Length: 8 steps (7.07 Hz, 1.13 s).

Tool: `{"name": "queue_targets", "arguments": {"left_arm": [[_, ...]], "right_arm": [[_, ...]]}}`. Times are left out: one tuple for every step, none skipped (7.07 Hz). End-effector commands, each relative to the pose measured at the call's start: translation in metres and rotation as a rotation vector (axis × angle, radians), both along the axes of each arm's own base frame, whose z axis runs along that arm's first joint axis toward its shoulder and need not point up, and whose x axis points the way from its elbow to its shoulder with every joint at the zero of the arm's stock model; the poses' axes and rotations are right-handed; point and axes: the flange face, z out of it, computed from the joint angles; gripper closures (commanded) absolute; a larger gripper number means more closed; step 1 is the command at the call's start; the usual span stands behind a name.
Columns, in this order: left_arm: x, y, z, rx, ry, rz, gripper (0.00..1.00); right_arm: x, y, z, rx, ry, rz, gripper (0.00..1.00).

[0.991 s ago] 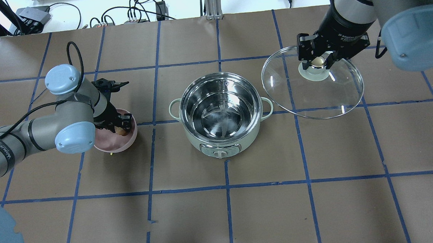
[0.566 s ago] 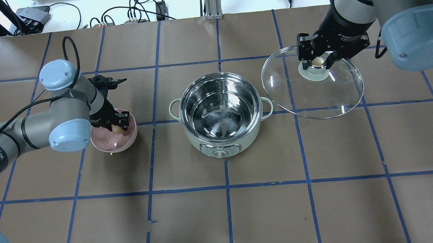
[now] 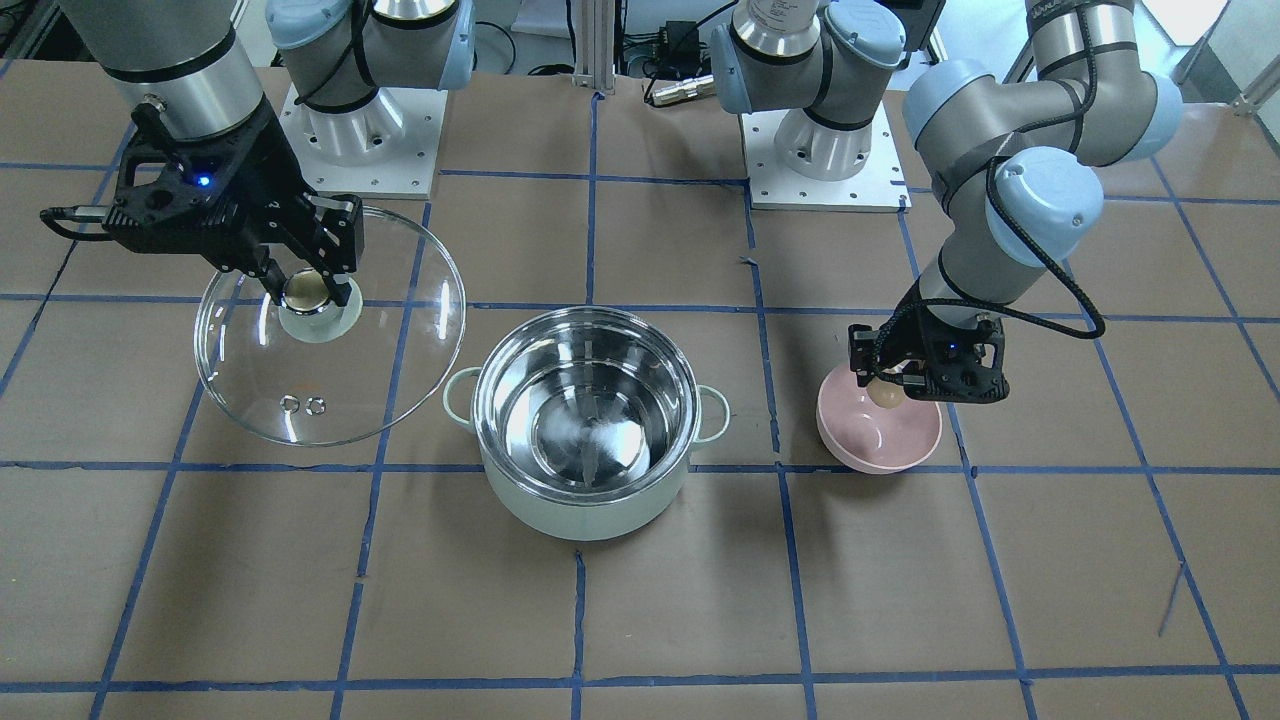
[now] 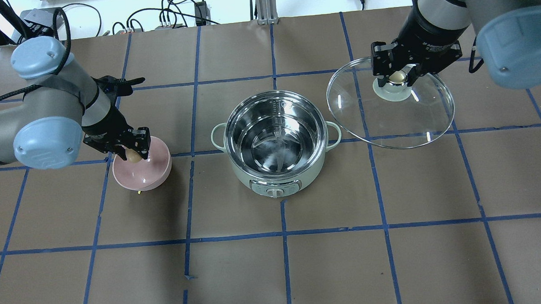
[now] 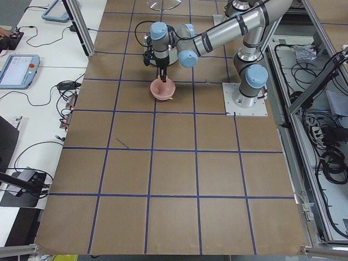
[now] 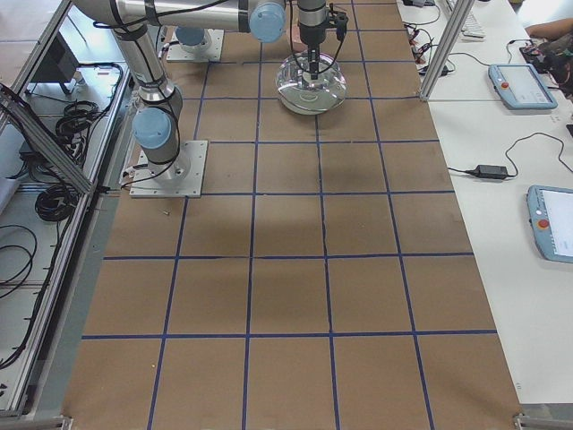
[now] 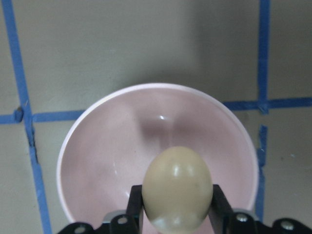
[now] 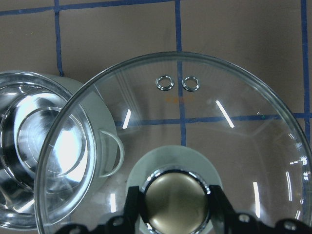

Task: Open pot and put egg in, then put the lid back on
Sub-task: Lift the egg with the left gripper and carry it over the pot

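Observation:
The mint-green pot (image 4: 274,142) (image 3: 585,425) stands open in the middle of the table, its steel inside bare. My left gripper (image 4: 133,155) (image 3: 885,393) is shut on the tan egg (image 7: 176,187) (image 4: 133,156) and holds it above the pink bowl (image 4: 142,169) (image 7: 117,146), left of the pot. My right gripper (image 4: 397,77) (image 3: 310,288) is shut on the metallic knob (image 8: 176,207) of the glass lid (image 4: 401,119) (image 3: 350,350) and holds the lid in the air to the right of the pot. Part of the pot (image 8: 44,161) shows under the lid in the right wrist view.
The table is brown paper with a blue tape grid (image 4: 283,233). Cables and boxes (image 4: 168,15) lie beyond the far edge. The arm bases (image 3: 815,150) stand at the robot's side. In the left exterior view the left arm (image 5: 163,51) is over the bowl (image 5: 163,89).
My left gripper has lifted the egg out of the pink bowl and is still over the bowl. The right gripper and the lid have stayed in place.

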Motion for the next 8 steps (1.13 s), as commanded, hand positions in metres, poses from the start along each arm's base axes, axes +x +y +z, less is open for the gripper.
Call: {"name": "queue_targets", "arguments": {"left_arm": [[-0.062, -0.004, 0.017, -0.029, -0.001, 0.034, 0.73], [-0.115, -0.011, 0.028, -0.041, -0.002, 0.001, 0.73], [-0.182, -0.006, 0.038, -0.041, -0.008, 0.027, 0.73], [-0.24, -0.012, 0.026, -0.04, -0.012, 0.082, 0.73], [-0.287, -0.019, 0.024, -0.053, -0.01, 0.087, 0.74], [-0.305, -0.018, 0.007, -0.029, -0.015, 0.068, 0.74], [-0.309, -0.019, -0.009, 0.008, 0.01, 0.053, 0.76], [-0.31, -0.021, -0.025, 0.027, 0.003, 0.053, 0.76]], "right_arm": [[0.0, 0.0, 0.0, 0.0, 0.0, 0.001, 0.65], [-0.001, 0.0, 0.0, 0.0, 0.0, 0.001, 0.66], [-0.002, -0.001, -0.001, 0.001, 0.0, 0.001, 0.66], [-0.002, -0.002, -0.001, 0.001, 0.001, 0.006, 0.66], [-0.008, -0.003, -0.001, -0.001, 0.002, -0.002, 0.66], [-0.023, -0.007, -0.002, 0.0, 0.006, 0.005, 0.66], [-0.042, -0.01, -0.001, 0.002, 0.008, 0.001, 0.66], [-0.05, -0.011, -0.002, 0.004, 0.01, 0.008, 0.66]]}}
